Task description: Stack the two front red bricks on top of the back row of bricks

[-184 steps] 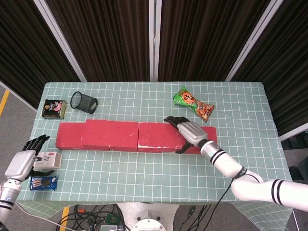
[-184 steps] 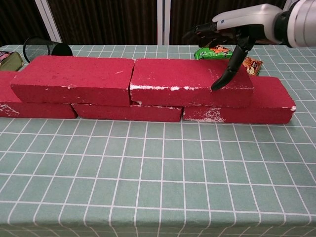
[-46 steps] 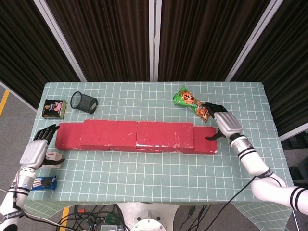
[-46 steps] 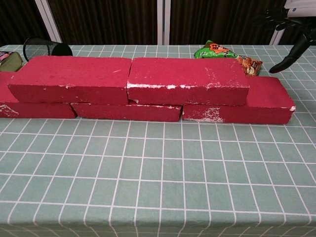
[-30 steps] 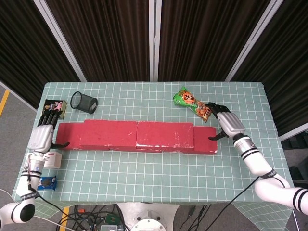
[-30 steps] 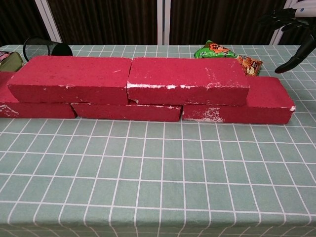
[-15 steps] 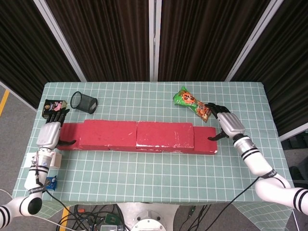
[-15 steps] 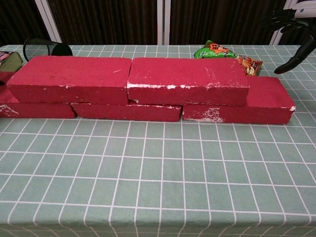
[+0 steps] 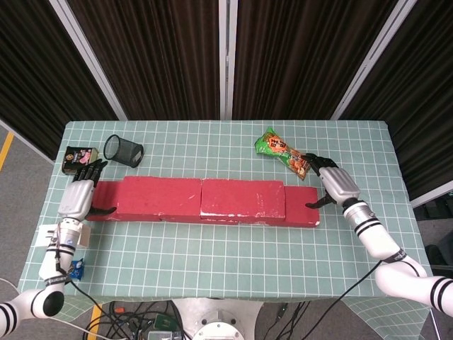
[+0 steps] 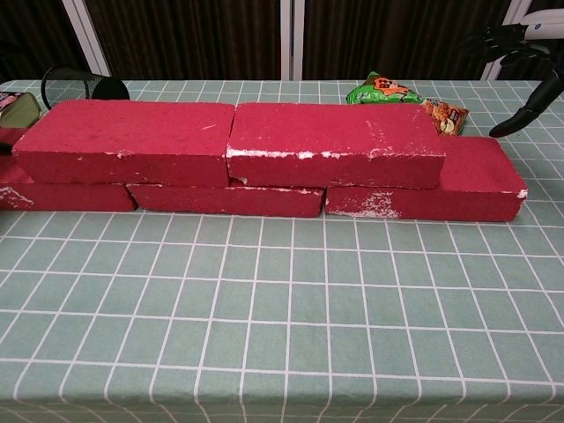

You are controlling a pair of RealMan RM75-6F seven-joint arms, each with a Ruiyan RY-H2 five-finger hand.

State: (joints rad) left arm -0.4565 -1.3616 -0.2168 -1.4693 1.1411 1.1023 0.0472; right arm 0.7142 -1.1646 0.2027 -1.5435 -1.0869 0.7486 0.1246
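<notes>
Head view: two top bricks (image 9: 202, 198) already sit on the back row (image 9: 301, 209), mid-frame, so the stacking looks done. Left hand (image 9: 78, 196) is at the row's left end, fingers spread, thumb touching or just beside the end brick, holding nothing; likely squaring the row. Right hand (image 9: 334, 185) is at the right end, fingers apart, thumb pointing at the end brick, empty; whether it touches is unclear. Mesh cup (image 9: 123, 150), upper left, lies on its side, looks empty. Tin (image 9: 78, 159) is left of it, snack bag (image 9: 284, 154) upper right.

Chest view: top bricks (image 10: 233, 141) rest flat on the lower row (image 10: 423, 189), joints staggered. Right hand (image 10: 524, 66) shows at the upper right edge, fingers spread, clear of the bricks. Left hand just shows at the left edge. Cup (image 10: 81, 88) upper left, contents hidden.
</notes>
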